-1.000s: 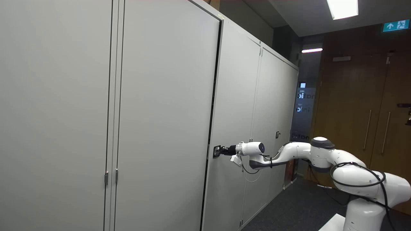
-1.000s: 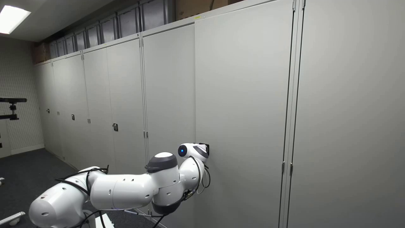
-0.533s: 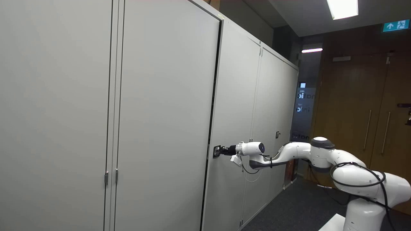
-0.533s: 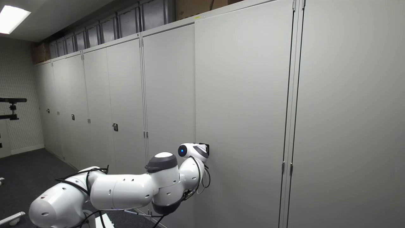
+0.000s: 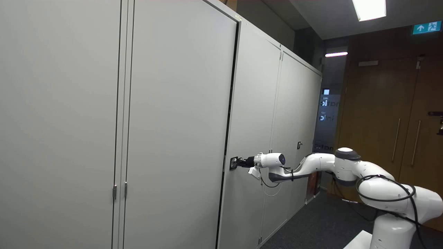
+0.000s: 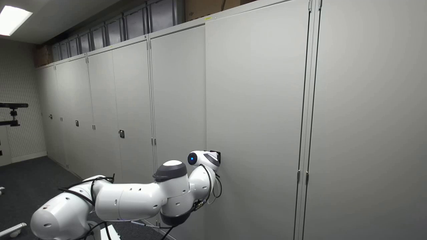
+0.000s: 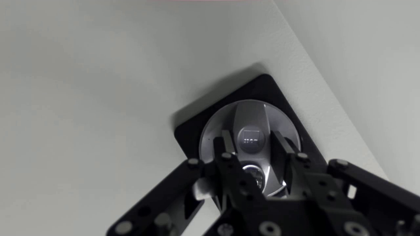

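nothing had visibly moved since the earlier frame. in the wrist view, the black claw clasped a round, ridged, dull-silver handle on a rounded-corner black plate beside a grainy door edge. in an exterior view, the plate sat on a smooth grey cabinet door. in an exterior view, the glossy white wrist hid the claw.

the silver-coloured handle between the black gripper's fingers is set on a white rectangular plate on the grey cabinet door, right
No: the rectangular plate is black, not white, as the wrist view shows. The silver-coloured handle does lie between the fingers of the black gripper, on the grey cabinet door.
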